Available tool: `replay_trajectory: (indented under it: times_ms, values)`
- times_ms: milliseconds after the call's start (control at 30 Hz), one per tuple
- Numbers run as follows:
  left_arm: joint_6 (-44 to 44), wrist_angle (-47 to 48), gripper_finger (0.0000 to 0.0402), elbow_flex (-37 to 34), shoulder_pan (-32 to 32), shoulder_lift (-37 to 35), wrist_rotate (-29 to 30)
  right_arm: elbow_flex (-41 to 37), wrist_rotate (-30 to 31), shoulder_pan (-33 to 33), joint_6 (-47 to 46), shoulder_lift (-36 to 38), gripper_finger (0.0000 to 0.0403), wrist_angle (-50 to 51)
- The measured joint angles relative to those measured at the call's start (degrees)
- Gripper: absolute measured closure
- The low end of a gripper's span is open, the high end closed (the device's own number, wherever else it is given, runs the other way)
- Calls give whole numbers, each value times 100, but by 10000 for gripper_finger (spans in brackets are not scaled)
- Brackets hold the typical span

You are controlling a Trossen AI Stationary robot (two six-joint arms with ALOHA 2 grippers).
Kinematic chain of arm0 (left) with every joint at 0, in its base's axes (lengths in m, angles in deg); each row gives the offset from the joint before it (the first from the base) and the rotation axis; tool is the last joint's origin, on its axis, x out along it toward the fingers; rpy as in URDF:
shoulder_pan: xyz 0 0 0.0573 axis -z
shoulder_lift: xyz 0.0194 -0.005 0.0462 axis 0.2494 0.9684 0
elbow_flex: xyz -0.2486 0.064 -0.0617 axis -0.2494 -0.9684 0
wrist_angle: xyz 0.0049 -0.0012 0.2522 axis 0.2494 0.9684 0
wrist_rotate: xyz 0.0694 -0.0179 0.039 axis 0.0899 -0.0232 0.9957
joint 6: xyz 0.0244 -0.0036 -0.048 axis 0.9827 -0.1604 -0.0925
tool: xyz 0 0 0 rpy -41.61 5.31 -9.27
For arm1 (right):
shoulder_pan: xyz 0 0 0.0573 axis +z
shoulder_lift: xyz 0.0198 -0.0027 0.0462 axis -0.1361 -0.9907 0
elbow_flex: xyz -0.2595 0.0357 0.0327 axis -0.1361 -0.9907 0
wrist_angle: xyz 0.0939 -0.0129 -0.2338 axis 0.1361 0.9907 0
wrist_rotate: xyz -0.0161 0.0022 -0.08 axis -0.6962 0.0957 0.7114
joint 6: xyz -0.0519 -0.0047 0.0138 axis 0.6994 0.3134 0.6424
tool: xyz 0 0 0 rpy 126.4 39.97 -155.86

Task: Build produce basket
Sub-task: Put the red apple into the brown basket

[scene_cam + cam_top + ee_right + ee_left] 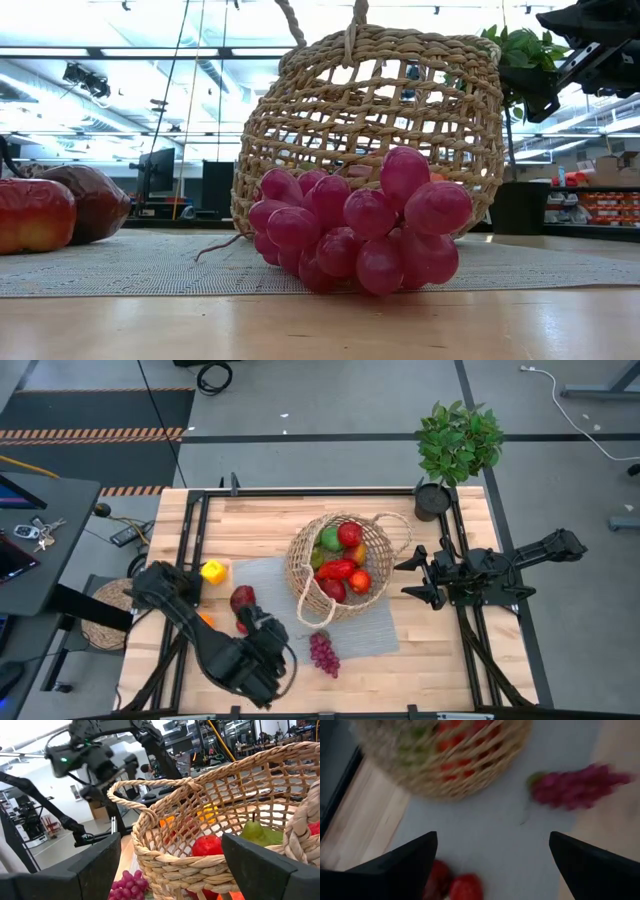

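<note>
Presently the left end effector (262,628) hangs high over the grey mat (370,630), fingers spread wide and empty, beside the grapes (323,652). Right end effector (412,577), also wide, faces the tilted basket (303,565) of produce (340,568).

The high view is evenly lit from above, and the shadows on the desk (260,520) are soft and short. In the low view, bright ceiling lights behind the basket (370,120) shine through its weave and wash out the upper background; the grapes (360,230) are sharp and show small glossy highlights, while the room behind is soft. The left wrist view is strongly blurred over the whole picture. In the right wrist view the basket is clear, and the far room is bright and hazy.
</note>
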Motion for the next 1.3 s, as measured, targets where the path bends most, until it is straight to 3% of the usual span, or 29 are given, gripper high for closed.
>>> replay_trajectory:
  times_ms: [167,333,433,533,1300]
  values:
    - [-1136,18,34,-1417,109,-862,-182,2,0,0,0,0,55,2]
    - [-2307,-297,46,-2763,194,-1421,-1184,0,0,0,0,0,55,2]
    - [-2384,-896,46,-3432,191,-1476,-1740,0,0,-1,0,0,55,2]
    - [-2433,-1518,47,-3968,178,-1476,-1873,0,0,-1,0,0,55,2]
    - [-2943,-3701,47,-5763,122,-1487,-1606,0,0,1,0,0,55,2]
